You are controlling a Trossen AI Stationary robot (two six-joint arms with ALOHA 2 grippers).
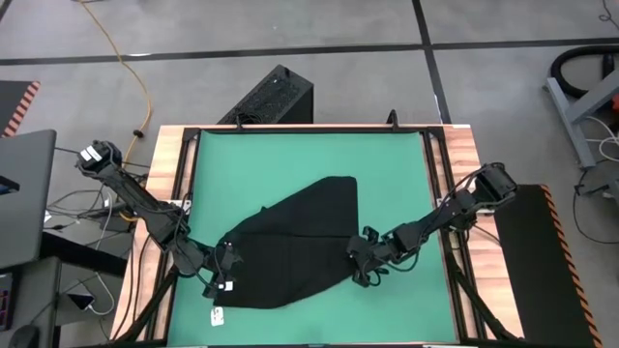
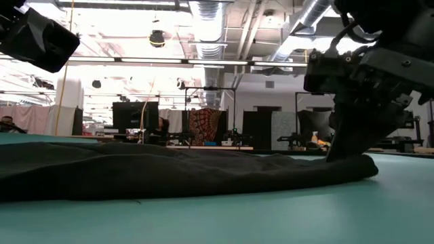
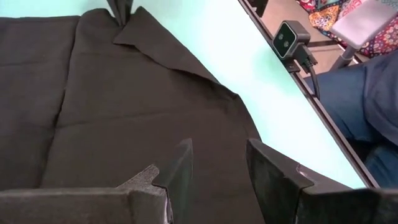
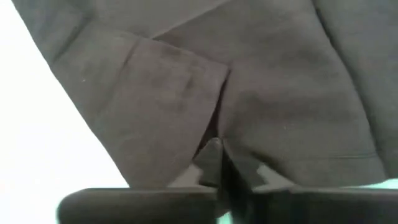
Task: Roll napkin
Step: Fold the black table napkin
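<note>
Napkin lies spread as a black, uneven sheet on the green worktop, in its near half, with one corner pointing toward the far right. At the left, the left claw stands at the near left edge of the cloth, next to a small white tag on the green surface. In the left wrist view its two fingers are apart, over the cloth, and nothing is between them. At the right, the right claw is down at the right edge of the napkin. In the right wrist view its fingers are pressed together on a pinch of the cloth, and a crease runs up from them. Behind the worktop a black box stands on the floor.
</note>
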